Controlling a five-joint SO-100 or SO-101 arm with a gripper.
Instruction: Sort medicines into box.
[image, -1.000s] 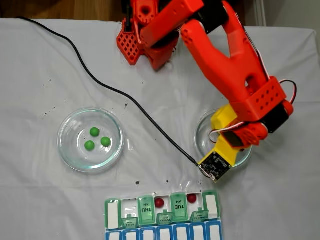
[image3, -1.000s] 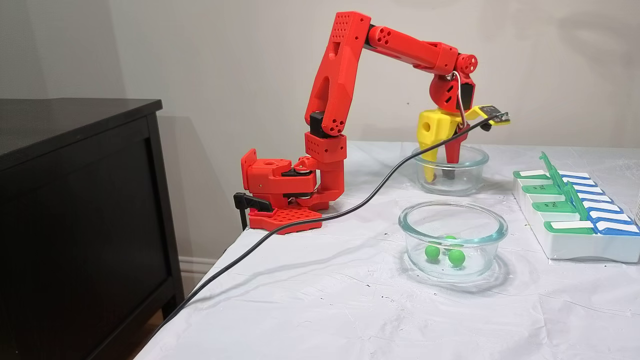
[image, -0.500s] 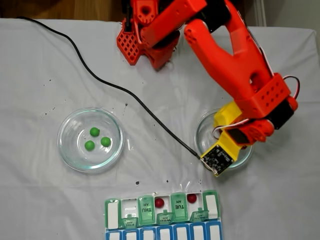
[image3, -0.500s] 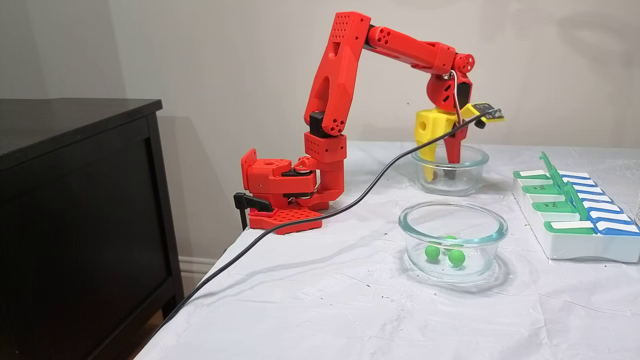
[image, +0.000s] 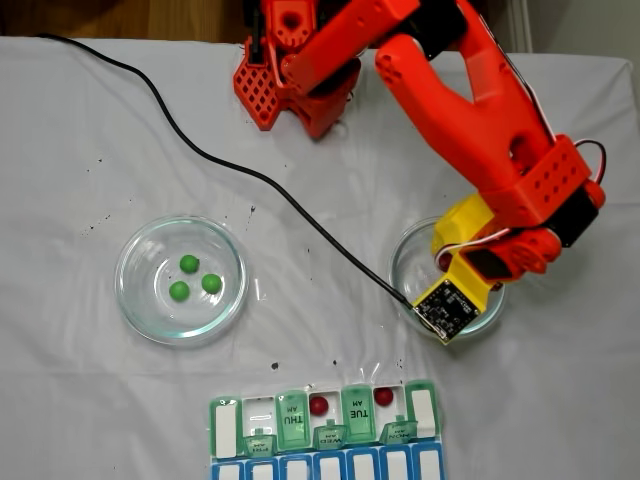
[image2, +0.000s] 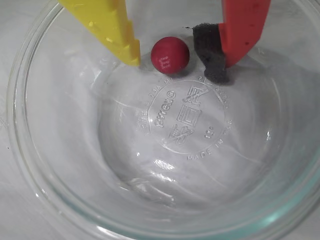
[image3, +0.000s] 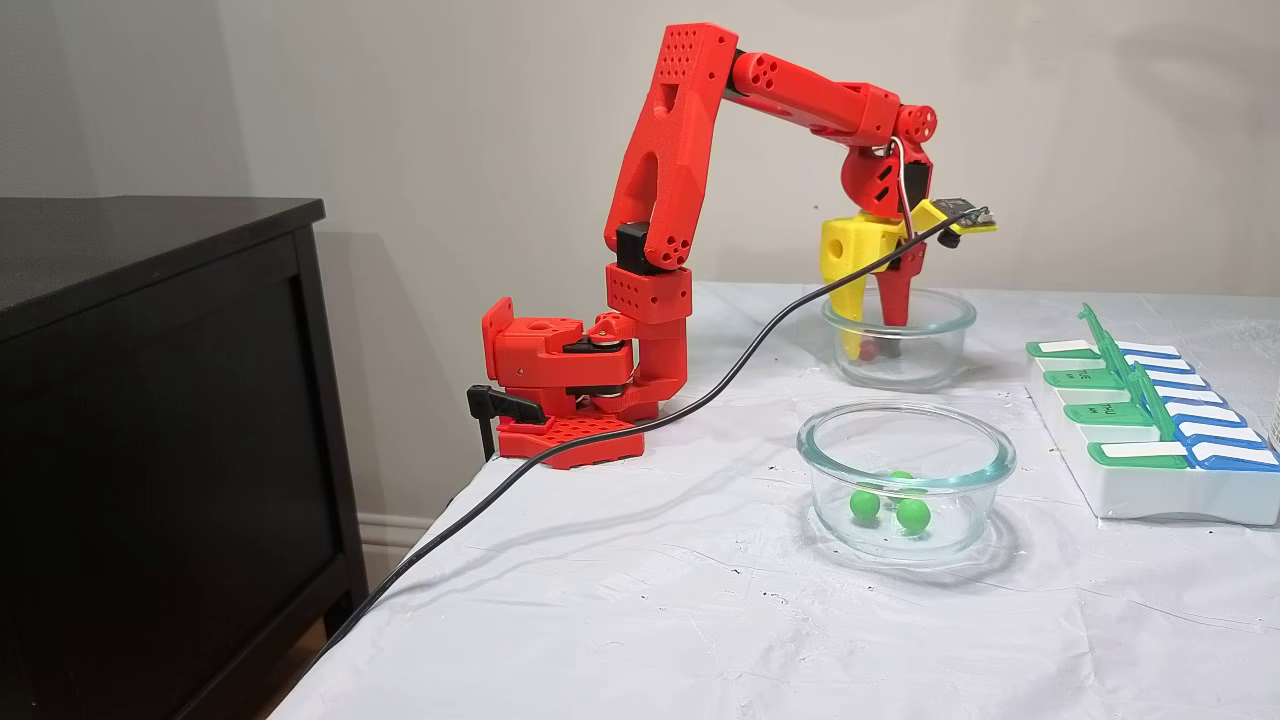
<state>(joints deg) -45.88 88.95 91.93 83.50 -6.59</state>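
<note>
- Pills placed so far: two red balls sit in the box.
- Three green balls wait in the left dish.
- Farther off, fingers stand apart around the last red ball, not gripping.

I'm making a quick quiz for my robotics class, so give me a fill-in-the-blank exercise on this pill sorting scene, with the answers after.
1. The dish away from the arm holds ____ green balls.
2. The ball between the open jaws of the gripper is coloured ____.
3. In the overhead fixed view, ____ red balls already sit in the pill organizer.
4. The lid between those two red balls reads ____ AM.

Missing words: three; red; two; TUE
</note>
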